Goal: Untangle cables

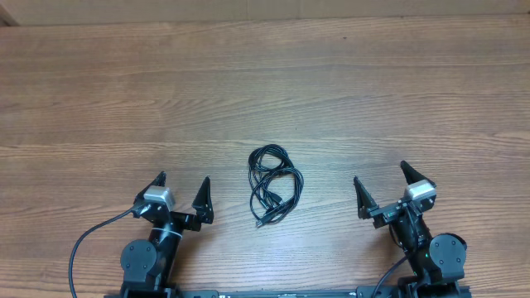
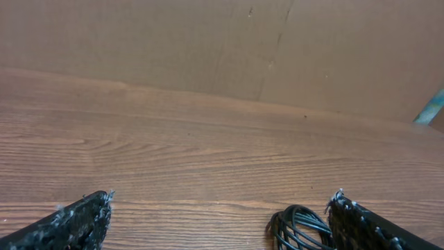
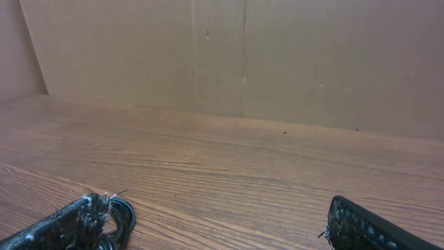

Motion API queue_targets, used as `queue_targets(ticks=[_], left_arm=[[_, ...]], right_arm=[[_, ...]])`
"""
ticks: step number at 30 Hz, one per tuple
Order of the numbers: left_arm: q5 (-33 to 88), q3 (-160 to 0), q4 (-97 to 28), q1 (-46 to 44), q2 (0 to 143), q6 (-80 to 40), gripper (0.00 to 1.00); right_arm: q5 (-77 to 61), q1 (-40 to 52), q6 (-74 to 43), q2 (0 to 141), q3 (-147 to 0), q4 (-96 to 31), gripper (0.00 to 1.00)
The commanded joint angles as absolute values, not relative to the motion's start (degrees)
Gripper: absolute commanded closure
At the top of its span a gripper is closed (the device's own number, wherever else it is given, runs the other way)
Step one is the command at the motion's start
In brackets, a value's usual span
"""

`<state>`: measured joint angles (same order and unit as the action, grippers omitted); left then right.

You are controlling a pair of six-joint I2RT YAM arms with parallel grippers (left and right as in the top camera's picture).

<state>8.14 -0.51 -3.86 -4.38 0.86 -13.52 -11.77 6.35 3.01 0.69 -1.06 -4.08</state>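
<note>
1. The cables [image 1: 267, 190] lie in one bundle of thin black cords on the wooden tabletop [image 1: 265, 83]. The loops overlap and cross one another, and a small plug end pokes out at the side of the bundle nearest the robot.
2. The left gripper [image 1: 184, 178] sits to the left of the bundle and apart from it. Its fingers are spread wide and nothing is between them. In its wrist view the edge of the bundle shows just inside its right-hand finger.
3. The right gripper [image 1: 379, 172] sits to the right of the bundle, also apart from it, and is likewise spread and holding nothing. Its wrist view catches a few cord loops behind its left-hand finger.
4. Neither gripper touches the bundle, which rests between the two of them.
5. Progress, as I judge it, is nil: no cord is separated, lifted or pulled clear.
6. All the work is left to do: get hold of one loop or plug end, draw it away from the bundle, and repeat until each cord lies on its own.
7. How many cords make up the bundle cannot be told.
</note>
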Motion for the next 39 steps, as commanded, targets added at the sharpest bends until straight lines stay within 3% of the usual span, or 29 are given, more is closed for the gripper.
queue_targets(ticks=[1, 12, 29, 39], left_arm=[[8.38, -0.64, -4.49, -4.14, 0.75, -13.3, 0.0], [8.38, -3.99, -7.95, -4.14, 10.5, -13.26, 0.0], [6.0, -22.15, -13.56, -4.14, 35.42, -10.92, 0.0], [7.97, -36.4, -25.93, -4.14, 47.57, -10.37, 0.0]], right_arm=[[-11.64, 5.91, 2.87, 0.16, -0.47, -3.79, 0.0], [-11.64, 5.91, 2.87, 0.16, -0.47, -3.79, 0.0], [-11.64, 5.91, 2.87, 0.16, -0.47, -3.79, 0.0], [-11.64, 5.91, 2.87, 0.16, -0.47, -3.79, 0.0]])
